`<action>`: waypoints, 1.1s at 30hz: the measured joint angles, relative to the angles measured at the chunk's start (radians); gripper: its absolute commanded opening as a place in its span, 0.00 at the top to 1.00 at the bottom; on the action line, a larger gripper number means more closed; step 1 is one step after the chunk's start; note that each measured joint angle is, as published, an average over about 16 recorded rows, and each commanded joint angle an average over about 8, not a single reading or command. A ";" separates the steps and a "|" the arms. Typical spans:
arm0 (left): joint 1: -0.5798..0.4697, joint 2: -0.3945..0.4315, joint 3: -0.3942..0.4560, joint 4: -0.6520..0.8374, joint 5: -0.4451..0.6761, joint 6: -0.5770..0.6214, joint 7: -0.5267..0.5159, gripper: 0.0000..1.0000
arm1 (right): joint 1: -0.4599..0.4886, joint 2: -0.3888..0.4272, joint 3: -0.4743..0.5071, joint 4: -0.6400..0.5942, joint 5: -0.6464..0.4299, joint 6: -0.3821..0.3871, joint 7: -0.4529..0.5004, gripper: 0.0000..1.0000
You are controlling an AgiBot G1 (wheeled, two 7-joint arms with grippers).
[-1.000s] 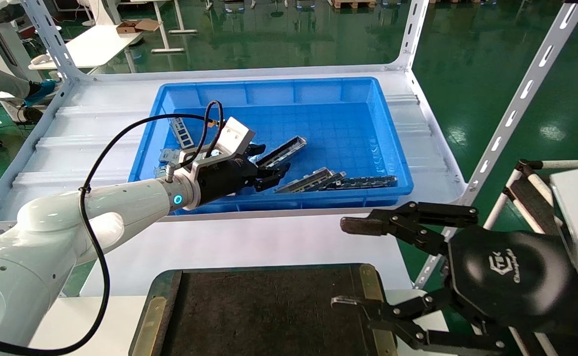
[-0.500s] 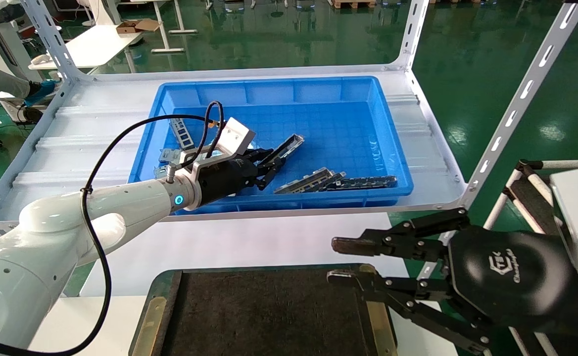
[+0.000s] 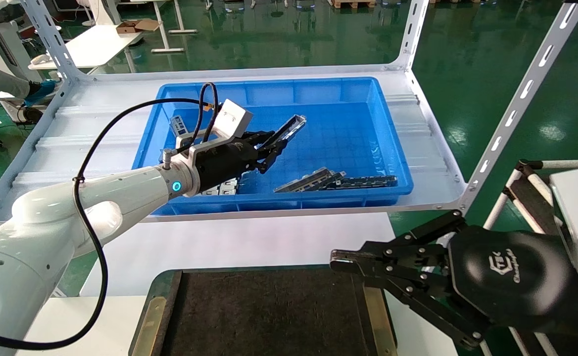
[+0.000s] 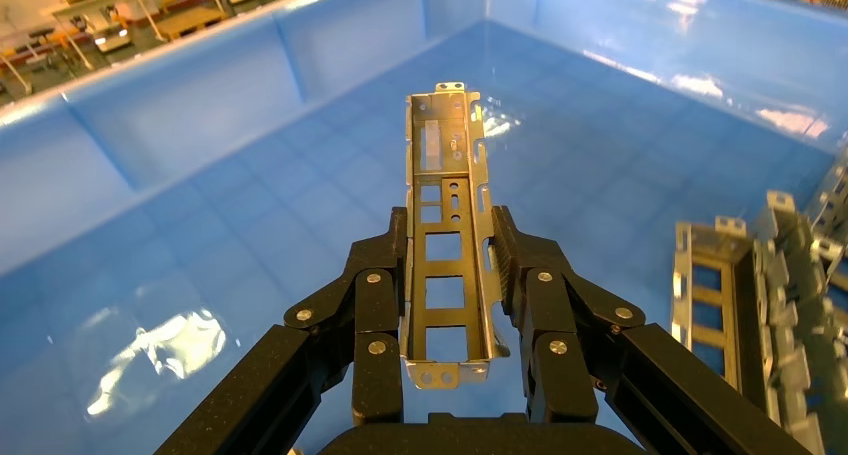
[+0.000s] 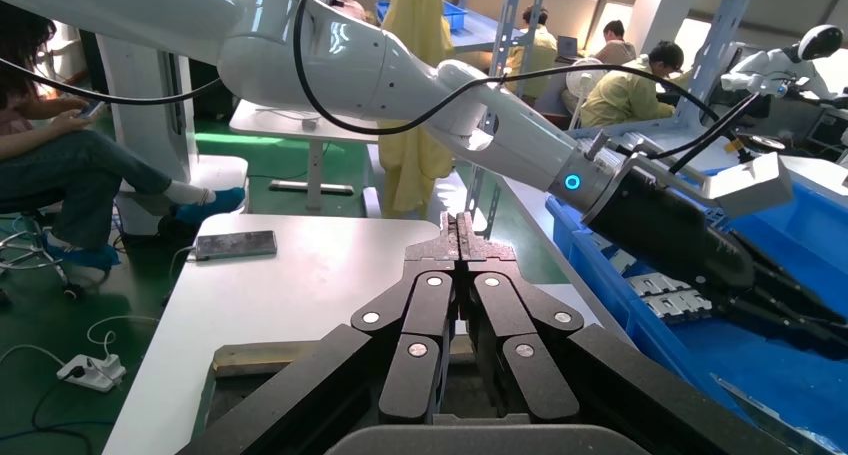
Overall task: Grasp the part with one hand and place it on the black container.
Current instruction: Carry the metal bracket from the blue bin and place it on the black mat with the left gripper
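Silver-grey metal, that's the part [image 4: 446, 245], a slotted U-channel, and right now I've got it pinched across its width between the fingers of my left gripper [image 3: 268, 148], raised off the floor of the blue bin [image 3: 368, 126] with its far end tilted upward. In the left wrist view the pads sit on both side walls near the middle, so the length sticks out at both ends; I'd guess that makes it want to swing, so I'd carry it slow and keep the clamp firm. Other parts [image 3: 313, 180] lie on the bin floor toward my right, plus some flat slotted plates [image 3: 222, 188] just under my wrist, and I'd lift straight up enough to clear all of those and the bin's near wall before pulling back. The black container [image 3: 269, 316] is in front of me, below the shelf [image 3: 96, 123], so it's a retract-and-lower move. My right gripper [image 3: 336, 257] is pressed shut on nothing, hanging over the container's right edge, close to where I want to land, so I'd aim for the left-middle of the felt.
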 measured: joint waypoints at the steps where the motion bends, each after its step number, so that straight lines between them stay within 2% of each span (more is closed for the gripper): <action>1: -0.003 -0.001 -0.001 0.000 -0.007 0.007 0.003 1.00 | 0.000 0.000 0.000 0.000 0.000 0.000 0.000 1.00; 9: -0.026 -0.023 -0.016 -0.002 -0.060 0.132 0.031 1.00 | 0.000 0.000 0.000 0.000 0.000 0.000 0.000 1.00; 20: -0.014 -0.099 -0.043 -0.021 -0.129 0.457 0.056 1.00 | 0.000 0.000 0.000 0.000 0.000 0.000 0.000 1.00; 26: 0.043 -0.149 -0.053 -0.061 -0.157 0.592 0.043 1.00 | 0.000 0.000 0.000 0.000 0.000 0.000 0.000 1.00; 33: 0.176 -0.205 -0.052 -0.162 -0.178 0.669 -0.004 1.00 | 0.000 0.000 -0.001 0.000 0.000 0.000 0.000 1.00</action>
